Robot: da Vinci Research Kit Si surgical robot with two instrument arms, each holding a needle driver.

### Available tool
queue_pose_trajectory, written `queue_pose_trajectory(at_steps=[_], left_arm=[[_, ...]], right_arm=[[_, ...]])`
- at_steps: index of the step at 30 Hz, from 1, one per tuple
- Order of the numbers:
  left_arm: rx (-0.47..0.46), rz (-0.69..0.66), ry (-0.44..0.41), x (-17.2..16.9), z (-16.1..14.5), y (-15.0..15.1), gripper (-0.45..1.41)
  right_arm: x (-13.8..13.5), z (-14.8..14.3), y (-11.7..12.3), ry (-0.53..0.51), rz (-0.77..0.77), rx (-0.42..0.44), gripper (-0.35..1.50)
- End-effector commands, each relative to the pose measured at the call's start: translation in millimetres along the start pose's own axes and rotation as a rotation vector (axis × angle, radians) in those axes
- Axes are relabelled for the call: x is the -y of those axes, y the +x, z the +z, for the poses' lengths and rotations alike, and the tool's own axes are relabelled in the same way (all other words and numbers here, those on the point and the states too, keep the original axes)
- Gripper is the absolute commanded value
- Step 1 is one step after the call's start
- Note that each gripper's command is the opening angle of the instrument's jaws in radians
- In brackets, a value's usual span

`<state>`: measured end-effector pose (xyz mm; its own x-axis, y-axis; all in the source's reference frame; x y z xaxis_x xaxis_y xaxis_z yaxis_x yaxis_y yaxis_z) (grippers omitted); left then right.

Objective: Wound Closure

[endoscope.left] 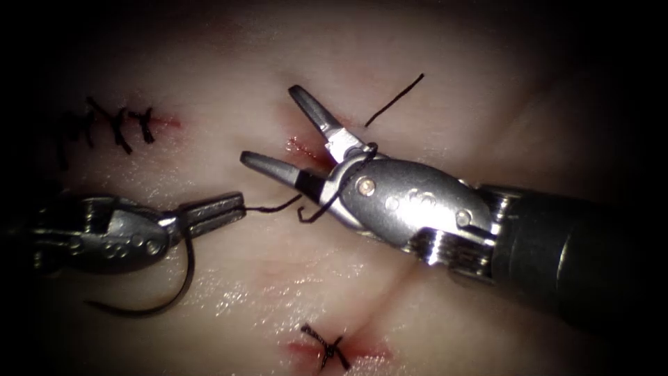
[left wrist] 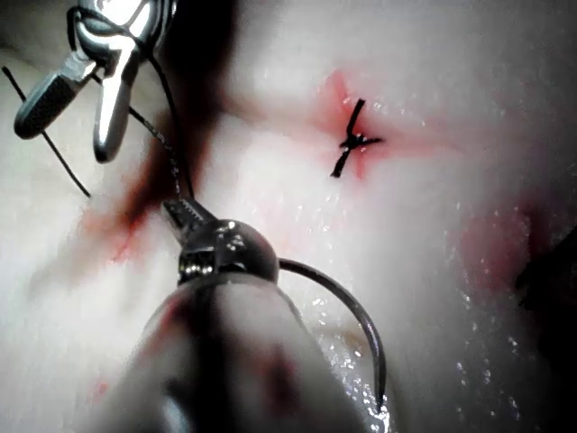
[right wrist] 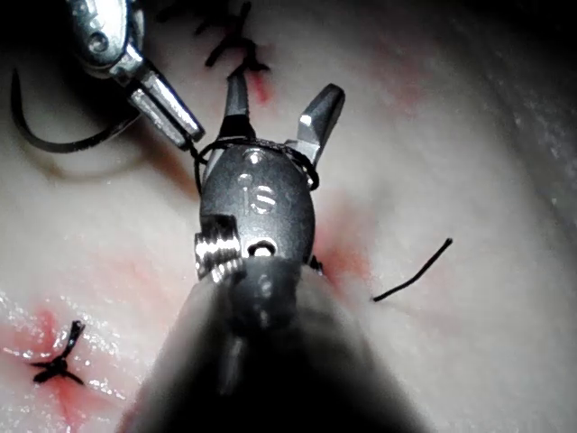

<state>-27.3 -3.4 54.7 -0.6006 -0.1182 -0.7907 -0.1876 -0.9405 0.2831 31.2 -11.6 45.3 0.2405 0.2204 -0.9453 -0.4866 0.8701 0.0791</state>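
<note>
Left gripper [endoscope.left: 229, 209] comes in from the left edge of the tissue [endoscope.left: 229, 63], jaws together and clamped on the thread [endoscope.left: 275, 207] close to where it joins the needle. The needle [endoscope.left: 182, 275] hangs free of the tissue, curving down and away from that gripper and lying over the surface left of the cut [endoscope.left: 306, 150]; its tip points toward the tissue's left edge. In the left wrist view the same gripper [left wrist: 185, 215] shows with the needle [left wrist: 356, 316] arcing off beside it, not buried.

Right gripper [endoscope.left: 275, 125] sits over the cut, jaws spread wide apart and holding nothing between them. The thread loops around its body just behind the jaws and runs across to the left gripper. The right wrist view shows this loop of thread [right wrist: 302, 162] wrapped around the gripper [right wrist: 279, 104] below the parted jaws.

A loose thread end [endoscope.left: 394, 99] lies on the tissue right of the cut. A finished stitch [endoscope.left: 327, 346] sits near the tissue's lower edge, with red fluid [endoscope.left: 365, 351] around it. A row of older stitches [endoscope.left: 115, 125] lies toward the upper left.
</note>
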Motion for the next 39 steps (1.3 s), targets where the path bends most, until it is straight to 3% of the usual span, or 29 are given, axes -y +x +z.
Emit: queue_pose_trajectory(at_steps=[1, 16, 21, 27, 39], left_arm=[[0.0, -0.002, 0.002, -0.1, 0.6, 0.2, -0.45], [-0.01, 0.009, 0.039, 4.1, -1.3, 3.3, -0.45], [-0.013, 0.022, 0.044, 6.2, -1.0, 3.5, -0.45], [0.002, 0.037, 0.043, 8.4, 1.4, 2.7, -0.45], [0.062, 0.11, -0.109, 8.6, 6.5, -0.5, -0.45]], right_arm=[[0.2, 0.9, -0.7, 0.007, 0.0, 0.014, 0.86], [1.8, 1.8, -3.4, 0.111, -0.046, 0.146, 0.77], [2.5, 2.0, -3.7, 0.179, -0.051, 0.156, 0.52], [2.9, 2.2, -4.1, 0.216, -0.036, 0.127, 0.52], [3.0, 2.1, -4.4, 0.305, -0.027, 0.028, 0.44]])
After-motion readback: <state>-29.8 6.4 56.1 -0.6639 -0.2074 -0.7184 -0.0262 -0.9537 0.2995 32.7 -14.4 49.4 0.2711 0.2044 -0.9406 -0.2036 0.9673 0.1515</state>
